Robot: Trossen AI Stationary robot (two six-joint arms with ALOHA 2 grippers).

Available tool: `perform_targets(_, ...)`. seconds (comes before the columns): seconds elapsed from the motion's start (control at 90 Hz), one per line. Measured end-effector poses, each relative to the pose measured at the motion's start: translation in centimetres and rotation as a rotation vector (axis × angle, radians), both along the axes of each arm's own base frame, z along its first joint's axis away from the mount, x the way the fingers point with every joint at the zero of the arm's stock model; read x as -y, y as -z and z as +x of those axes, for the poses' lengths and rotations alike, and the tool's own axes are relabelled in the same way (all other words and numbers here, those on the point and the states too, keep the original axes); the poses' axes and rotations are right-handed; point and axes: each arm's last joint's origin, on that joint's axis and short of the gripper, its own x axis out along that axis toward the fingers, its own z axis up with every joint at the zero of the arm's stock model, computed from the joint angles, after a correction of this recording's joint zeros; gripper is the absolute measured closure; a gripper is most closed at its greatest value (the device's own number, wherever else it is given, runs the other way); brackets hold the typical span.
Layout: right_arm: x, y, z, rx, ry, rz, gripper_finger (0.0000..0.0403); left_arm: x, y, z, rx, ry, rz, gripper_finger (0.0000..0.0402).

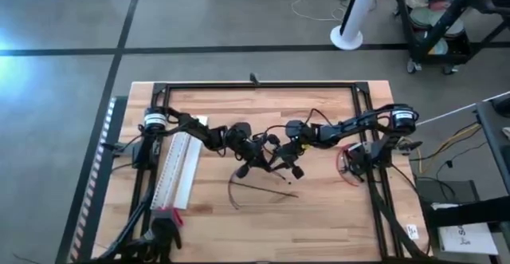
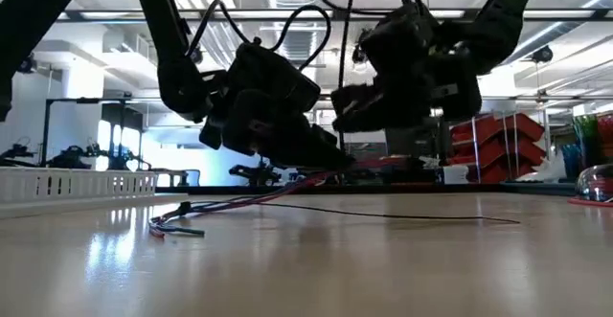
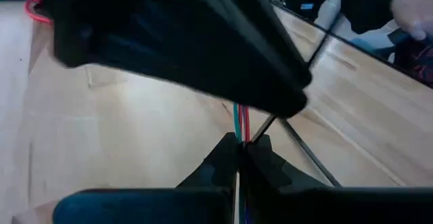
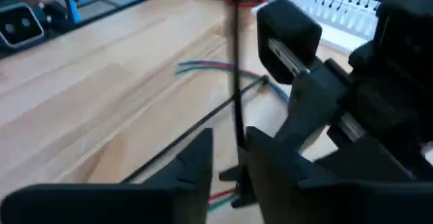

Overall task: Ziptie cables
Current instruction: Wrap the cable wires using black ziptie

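Cables [image 2: 239, 205]: laid on the desk [image 1: 319, 216] near its middle; one end lifted and clamped in the left gripper [image 3: 242, 158]; loose coloured ends seen resting on the wood [image 4: 203, 66]
Left gripper: held low over the desk's middle; fingers [image 3: 216, 163] pressed together on the cables
Right gripper [image 4: 230, 160]: set just beside the left one; a thin black ziptie [image 4: 235, 82] held upright between its nearly closed fingers [image 4: 196, 160]
White strip [image 1: 179, 168]: laid along the desk's left side, apart from the cables

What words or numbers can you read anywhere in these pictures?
None can be read.
The white paper beside the table has dark marks, too small to read.
The small white tag at the table's corner is too small to read.
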Motion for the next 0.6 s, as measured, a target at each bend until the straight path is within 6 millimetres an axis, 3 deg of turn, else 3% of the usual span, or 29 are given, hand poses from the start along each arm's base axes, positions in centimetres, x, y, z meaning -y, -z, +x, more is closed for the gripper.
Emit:
perform_targets(0.111,-0.02,0.27,-0.08,0.011,-0.032,-0.034,0.0280,0.00,0.03,-0.02,-0.004,0.002,-0.001,0.0402)
perform_targets(0.222,0.03,0.29,0.00,0.030,-0.037,-0.048,0.0286,0.00,0.02,-0.01,-0.003,0.001,-0.001,0.0402)
perform_targets(0.6,0.12,0.57,0.17,0.044,-0.024,-0.056,0.0396,0.02,0.01,0.02,-0.006,-0.007,-0.004,0.0402)
